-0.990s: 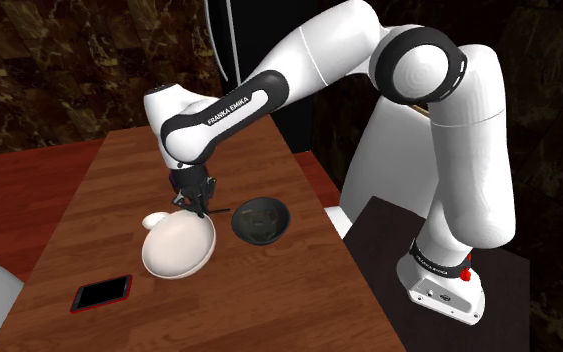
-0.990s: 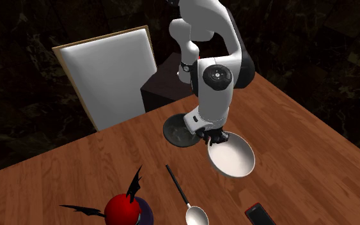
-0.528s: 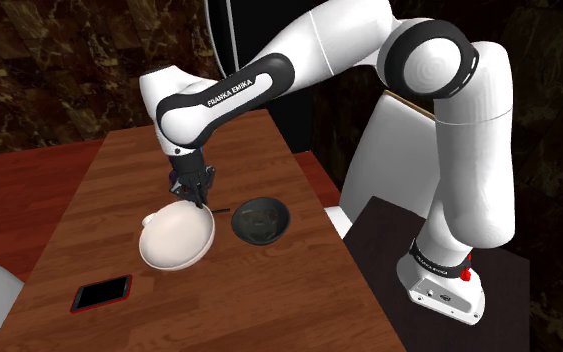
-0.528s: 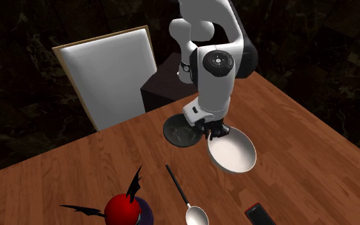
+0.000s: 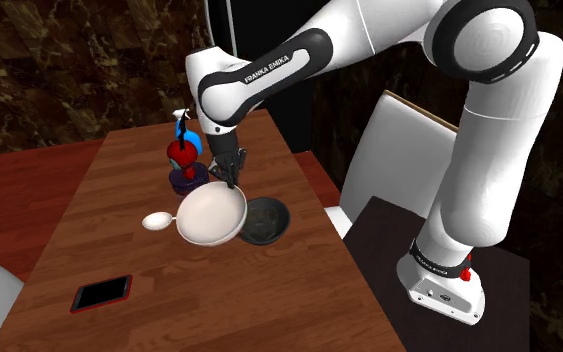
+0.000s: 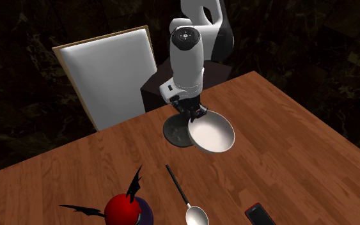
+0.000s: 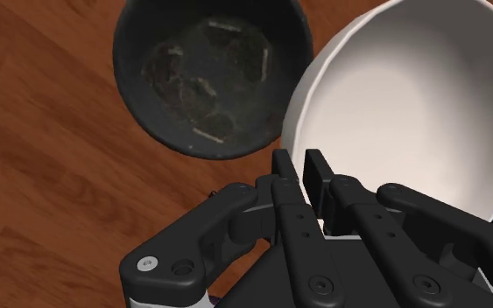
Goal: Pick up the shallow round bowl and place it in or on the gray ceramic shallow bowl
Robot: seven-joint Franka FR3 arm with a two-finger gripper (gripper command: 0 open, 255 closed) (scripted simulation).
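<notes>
Stand point(image 5: 384, 245): dark box at the shoulder view's lower right, and I see the arm's base on it.
Phone point(image 5: 101, 293): black with a red edge, flat on the wooden table point(image 5: 119, 180), well apart from the bowls.
Gripper point(image 7: 299, 166): narrow. I read both fingers as pinched on the white bowl's rim, one inside and one outside.
White bowl point(image 7: 411, 96): hangs tilted from the fingers, and its edge overlaps the dark bowl's rim.
Dark bowl point(image 7: 209, 74): upright on the table, just beside the white bowl.
Spoon point(image 5: 155, 221): lies near the white bowl, on the shoulder view's left.
Red figure point(image 5: 183, 160): stands beyond the bowls. I cannot tell what it is.
Chair point(image 6: 108, 70): white back, at the table's far edge in the second exterior view.
</notes>
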